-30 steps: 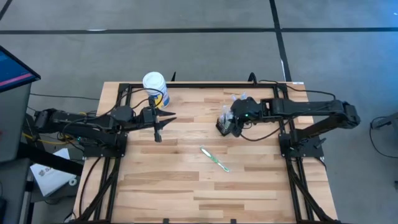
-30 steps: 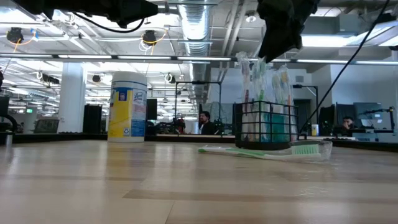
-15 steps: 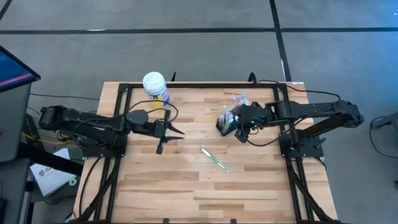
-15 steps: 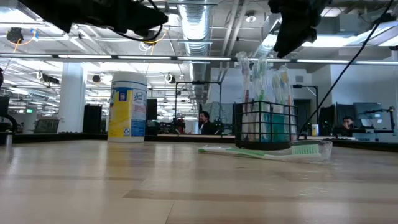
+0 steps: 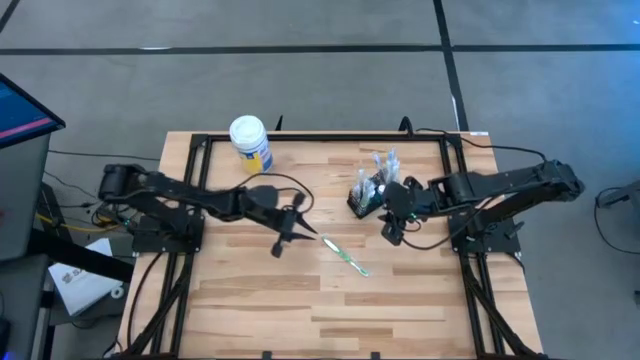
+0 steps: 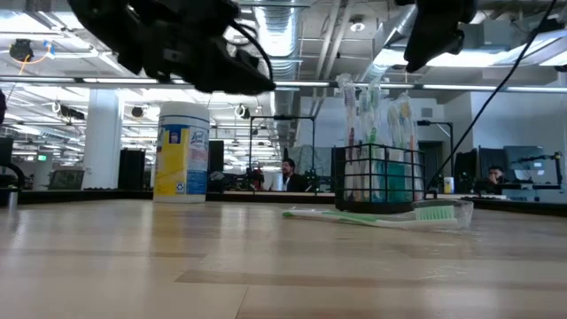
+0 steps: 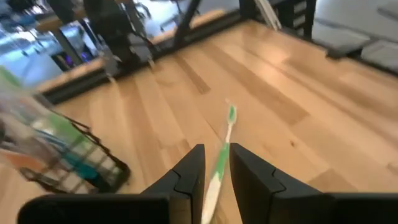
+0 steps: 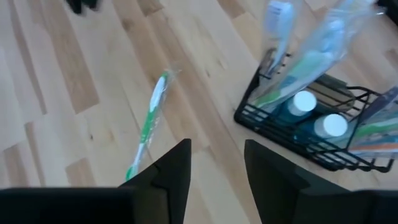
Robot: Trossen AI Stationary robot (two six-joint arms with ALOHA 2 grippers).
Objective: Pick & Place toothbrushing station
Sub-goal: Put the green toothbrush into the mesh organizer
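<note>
So the black wire-mesh holder [image 5: 363, 197] sits upright on the desk [image 5: 250, 300] toward the back right, stuffed with wrapped toothbrushes [image 8: 323, 53] and teal tubes [image 8: 303, 103]. One green toothbrush [image 5: 345, 254] lies flat on the wood mid-desk, apart from the holder. The left gripper [image 5: 297, 228] hangs just beside that brush's near end, fingers parted a little with nothing between them. The right gripper [image 5: 392, 228] hovers just beside the holder, fingers apart and empty. A white-lidded jar [image 5: 249, 143] stands at the back left.
</note>
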